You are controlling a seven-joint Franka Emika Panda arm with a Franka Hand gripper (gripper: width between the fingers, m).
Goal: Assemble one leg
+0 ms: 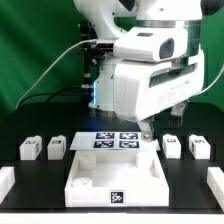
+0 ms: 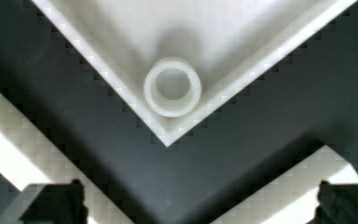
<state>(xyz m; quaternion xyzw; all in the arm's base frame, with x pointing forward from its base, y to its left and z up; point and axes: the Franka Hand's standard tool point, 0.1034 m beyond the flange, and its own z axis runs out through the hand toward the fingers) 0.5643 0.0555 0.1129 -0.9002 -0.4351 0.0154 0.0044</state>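
Black table [image 1: 40, 176]: leg [image 1: 172, 145] near end effector [image 1: 147, 132], apart.

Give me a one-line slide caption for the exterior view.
Gripper poised over a front corner of the white panel; four loose legs flank the marker board.

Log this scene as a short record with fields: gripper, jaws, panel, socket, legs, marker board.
gripper: two-finger gripper over the panel's near corner, on the exterior view's right
jaws: open, holding nothing
panel: large white square rimmed plastic panel, flat on the black table
socket: round corner socket below the wrist camera, no leg in it
legs: four small white tagged plastic blocks, loose; two at the exterior view's left, two at its right
marker board: thin flat white board behind the panel
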